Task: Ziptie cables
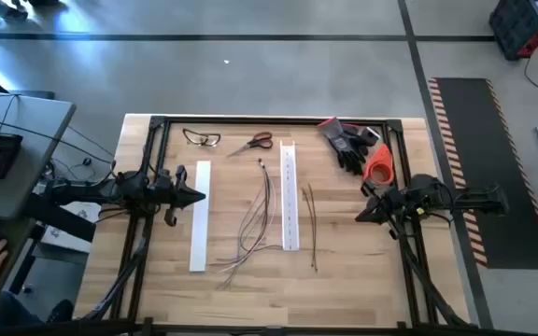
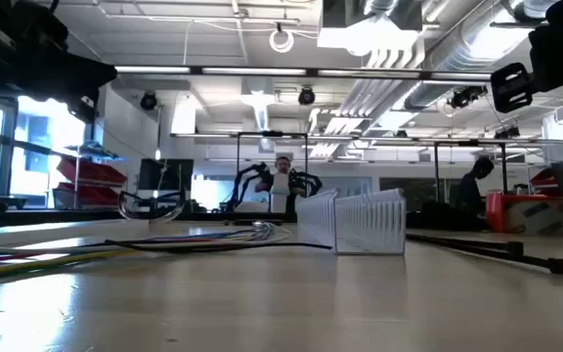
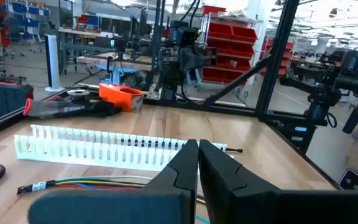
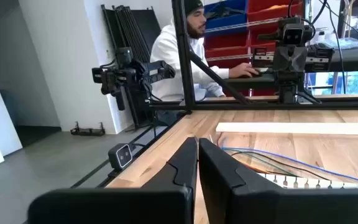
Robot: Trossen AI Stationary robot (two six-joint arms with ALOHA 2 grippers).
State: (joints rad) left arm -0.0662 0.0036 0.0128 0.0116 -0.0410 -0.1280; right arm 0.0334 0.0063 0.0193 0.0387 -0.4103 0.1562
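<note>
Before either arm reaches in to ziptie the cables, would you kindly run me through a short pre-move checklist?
1. Left gripper clear of the work, at the table's left side, fingers shut, holding nothing: ok.
2. Right gripper likewise at the right side, shut and empty: ok.
3. Cables reachable, lying loose between the flat white strip and the white slotted channel: ok.
4. Zipties free to pick, lying just right of the channel: ok.
5. Cables gathered into a tight bundle: not ok, their ends fan apart.
6. Scissors, glasses and gloves out of the way at the far edge: ok.
</note>
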